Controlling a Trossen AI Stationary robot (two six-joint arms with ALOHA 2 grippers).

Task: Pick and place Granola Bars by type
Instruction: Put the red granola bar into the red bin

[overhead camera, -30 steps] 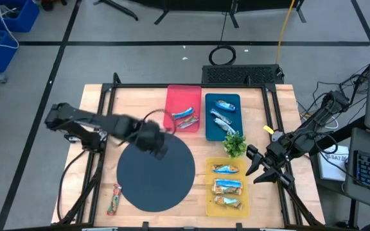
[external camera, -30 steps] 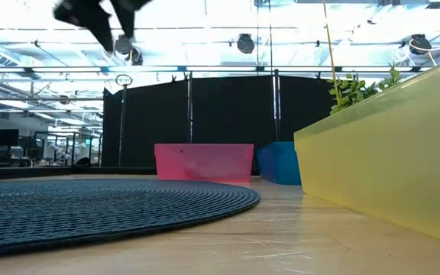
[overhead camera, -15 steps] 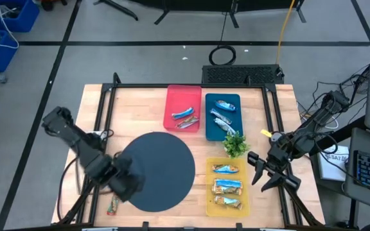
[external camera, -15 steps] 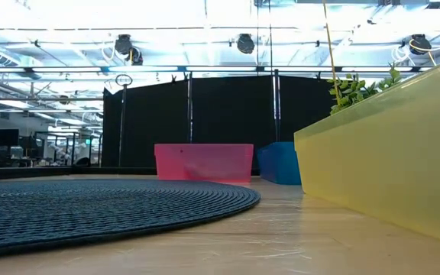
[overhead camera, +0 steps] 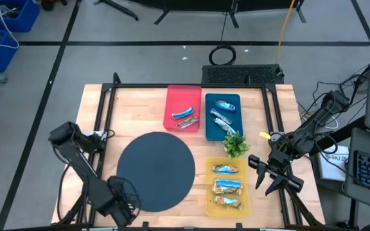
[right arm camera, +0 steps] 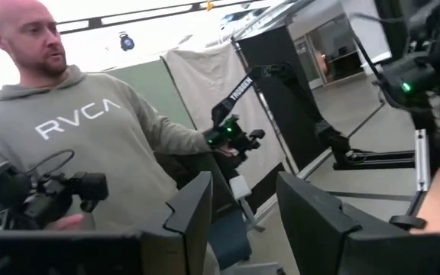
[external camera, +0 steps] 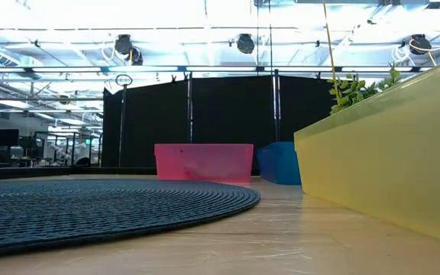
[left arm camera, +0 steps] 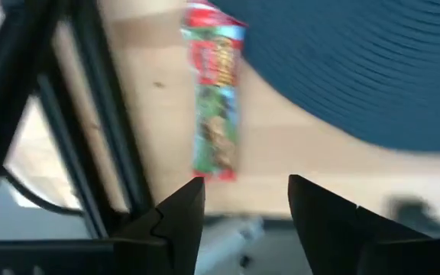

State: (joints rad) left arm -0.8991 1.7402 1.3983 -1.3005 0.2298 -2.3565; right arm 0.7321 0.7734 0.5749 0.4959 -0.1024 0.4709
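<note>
One orange-green-yellow granola bar [left arm camera: 214,99] lies flat on the wood beside the round dark mat [overhead camera: 156,170], at the table's near-left corner. My left gripper [overhead camera: 119,204] hangs open over it and hides it in the high view. In the left wrist view the bar lies just ahead of the open gripper [left arm camera: 243,195] and clear of its fingers. Other bars lie in the red tray [overhead camera: 172,96], the blue tray [overhead camera: 209,131] and the yellow tray [overhead camera: 211,192]. My right gripper [overhead camera: 272,178] waits open beside the yellow tray's right side.
A green plant sprig [overhead camera: 234,144] sits between the blue and yellow trays. A black frame rail [left arm camera: 105,130] runs close beside the loose bar. In the right wrist view a person [right arm camera: 82,137] stands beyond the table. The low view shows the mat [external camera: 105,202] and the yellow tray wall [external camera: 388,160].
My left arm has swung from over the mat's far edge by the red tray toward the table's near-left corner, coming down over the loose bar. It has left the low view. My right gripper has drifted slightly toward the near edge.
</note>
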